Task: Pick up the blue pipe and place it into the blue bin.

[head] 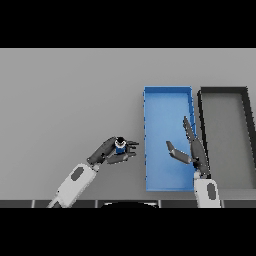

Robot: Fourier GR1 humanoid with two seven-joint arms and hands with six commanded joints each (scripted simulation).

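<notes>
The blue pipe (120, 146) is a short tube with its ring-shaped end facing up, just left of the blue bin (167, 95). My left hand (111, 151) has its fingers and thumb curled round the pipe. My right hand (192, 149) is over the blue bin with straight fingers and the thumb spread, holding nothing.
A black bin (224, 90) with a grey floor stands right of the blue bin, side by side with it. The grey table (70, 100) stretches wide to the left and back.
</notes>
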